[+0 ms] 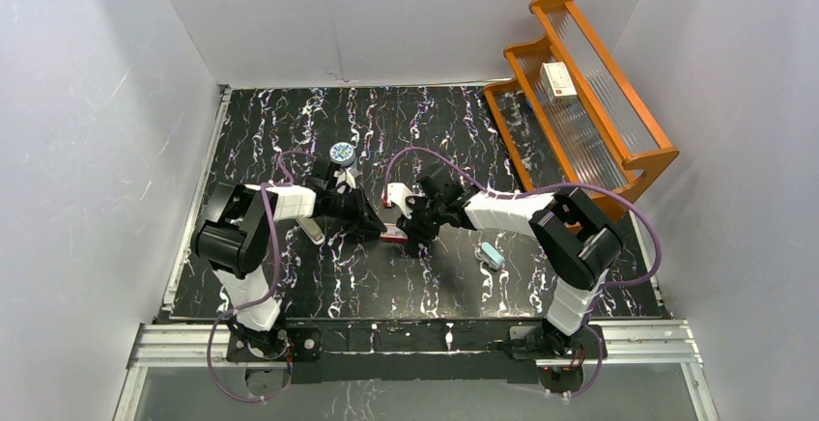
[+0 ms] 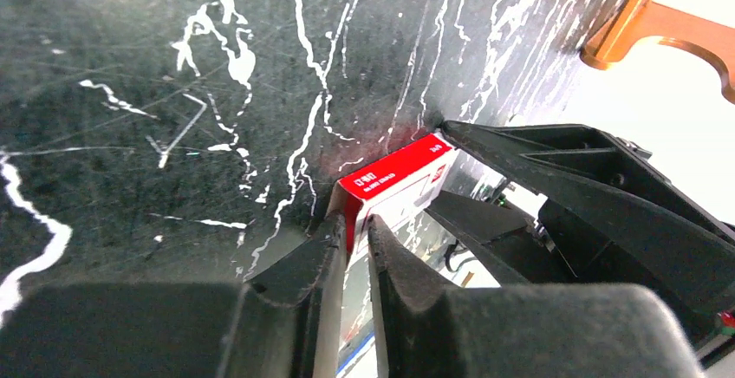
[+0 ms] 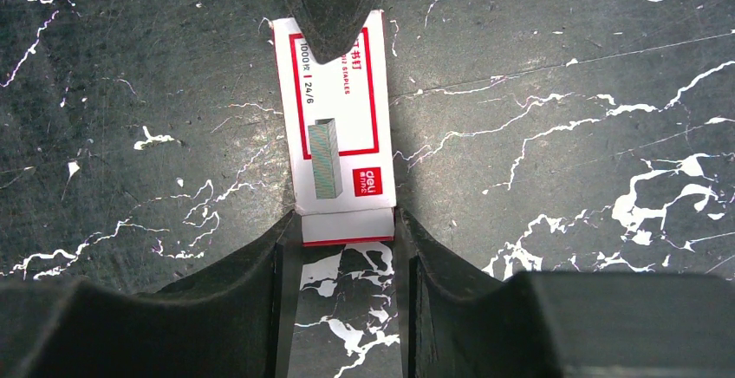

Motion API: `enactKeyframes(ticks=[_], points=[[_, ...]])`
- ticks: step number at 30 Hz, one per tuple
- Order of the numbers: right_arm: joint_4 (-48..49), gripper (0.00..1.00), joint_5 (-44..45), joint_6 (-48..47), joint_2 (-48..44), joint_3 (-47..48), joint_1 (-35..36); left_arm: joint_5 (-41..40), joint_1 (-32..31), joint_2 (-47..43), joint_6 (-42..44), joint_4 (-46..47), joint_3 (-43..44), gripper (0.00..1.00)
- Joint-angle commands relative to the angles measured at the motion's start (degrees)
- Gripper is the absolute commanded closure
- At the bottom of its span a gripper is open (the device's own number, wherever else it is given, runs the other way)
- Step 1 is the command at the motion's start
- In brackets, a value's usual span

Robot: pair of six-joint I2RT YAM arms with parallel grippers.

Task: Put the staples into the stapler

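A: What lies under the two pincers?
B: A black marbled table. Far out past the right pincer, at the back corner, stands an orange wooden rack

A: And the pincers themselves?
B: They meet tip to tip at mid-table. The left pincer is pressed together on one end of the red-and-white staple box, with one finger over its printed face. The right pincer has a finger against each long side of the other end, so it pinches the same box. The box lies printed face up between them. Whether it rests on the table I cannot tell

A: Where is the cream stapler?
B: The cream stapler lies on the table behind the left pincer, beside that arm's wrist and apart from the box

A: Anything smaller?
B: A light blue stapler lies behind the right pincer, on the near side of that arm. A round blue-and-white tin sits just beyond the left pincer's wrist. A small white box with a red mark sits on the rack, well apart from both pincers
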Motion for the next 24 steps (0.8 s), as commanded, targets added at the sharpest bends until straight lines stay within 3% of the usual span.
enactKeyframes(ticks=[1,5,13,18,24], points=[[-2.1,0.53,0.0,-1.2,0.9,-0.3,0.4,1.2,0.2,-0.1,0.3,0.2,0.0,0.90],[-1.8,0.54,0.4,-1.7,0.5,-0.7,0.3,-1.8,0.2,-1.3,2.3,-3.3,1.3,1.00],[-3.7,0.61,2.5,-2.7,0.8,0.3,0.3,-4.2,3.2,-3.0,9.2,-13.1,4.6,1.00],[-3.9,0.61,2.3,-2.9,0.4,-0.2,0.3,-0.7,8.0,-2.1,12.7,-15.6,4.5,1.00],[-4.8,0.58,1.6,-3.2,0.7,0.7,0.4,-2.6,9.4,-2.4,18.1,-22.1,9.0,0.96]])
